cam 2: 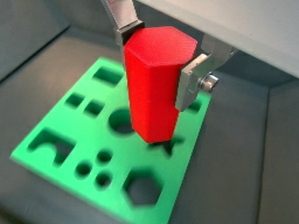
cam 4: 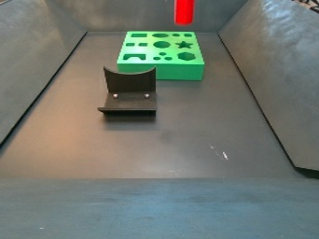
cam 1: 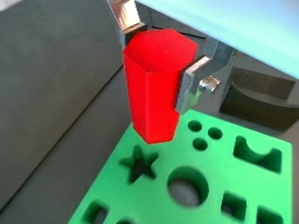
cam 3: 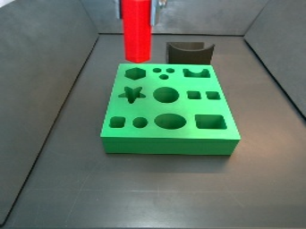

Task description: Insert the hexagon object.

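My gripper (cam 1: 159,51) is shut on the hexagon object (cam 1: 156,83), a tall bright red prism, and holds it upright by its upper end; the same shows in a wrist view (cam 2: 160,54). The prism (cam 3: 136,29) hangs above the far left part of the green board (cam 3: 167,132) without touching it. Its lower end is above and just beyond the hexagonal hole (cam 3: 138,74). In a wrist view the hexagonal hole (cam 2: 142,186) lies free beside the prism's lower end. In a side view the prism (cam 4: 185,9) shows above the board (cam 4: 162,63).
The dark fixture (cam 3: 188,52) with a curved top stands on the floor just behind the board; it also shows in a side view (cam 4: 129,91). The board has star, round, square and other holes. Grey sloping walls enclose the floor.
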